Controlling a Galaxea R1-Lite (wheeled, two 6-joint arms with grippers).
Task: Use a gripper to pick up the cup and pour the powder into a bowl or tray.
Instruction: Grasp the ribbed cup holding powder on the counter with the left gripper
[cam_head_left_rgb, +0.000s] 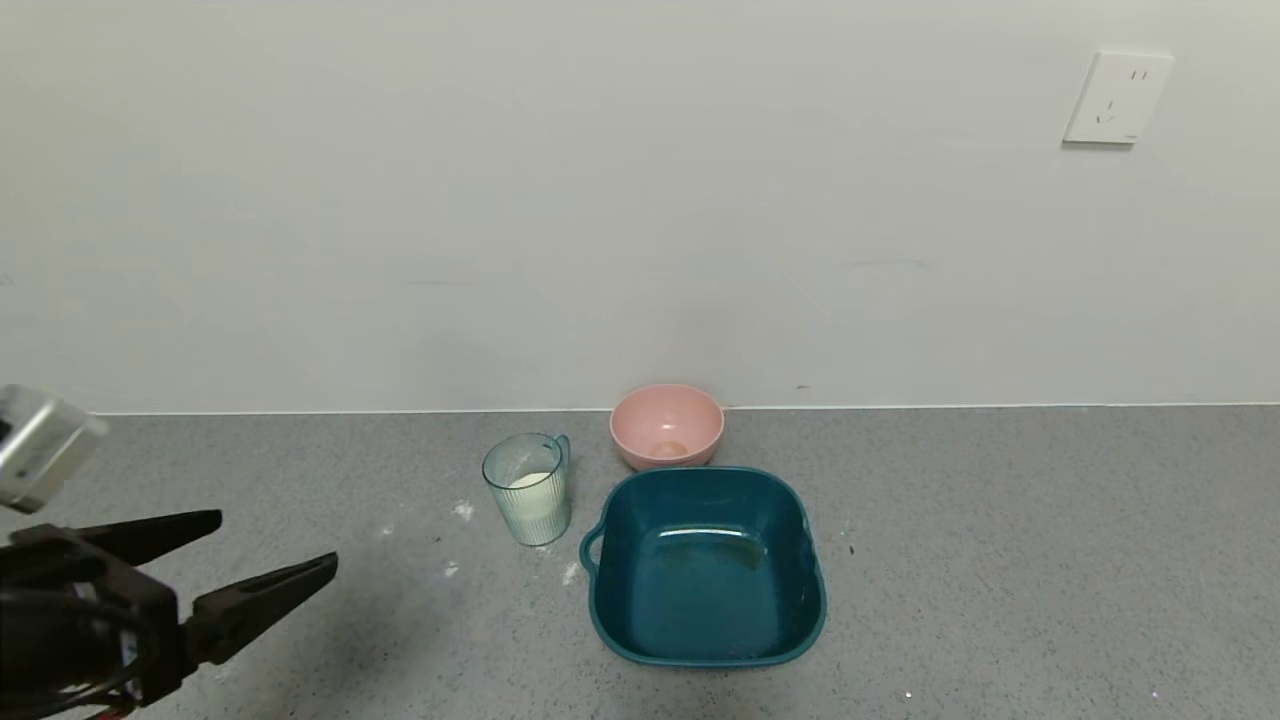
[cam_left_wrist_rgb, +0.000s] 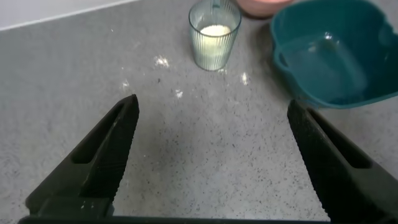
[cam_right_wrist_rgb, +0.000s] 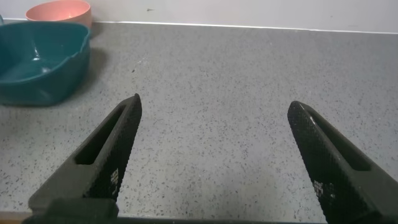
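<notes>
Now the left gripper hovers open, well short of the powder-filled cup beside the teal basin; the right gripper also gapes.

The left gripper is cut off by the head view's left and bottom edges, so only its two spread fingers and part of the wrist show. The right arm falls outside the head view. In the left wrist view, the cup's far rim and the teal basin's right side run off the frame. The pink bowl shows there only as a sliver at the edge. A small brownish patch inside the pink bowl is too small to identify.
</notes>
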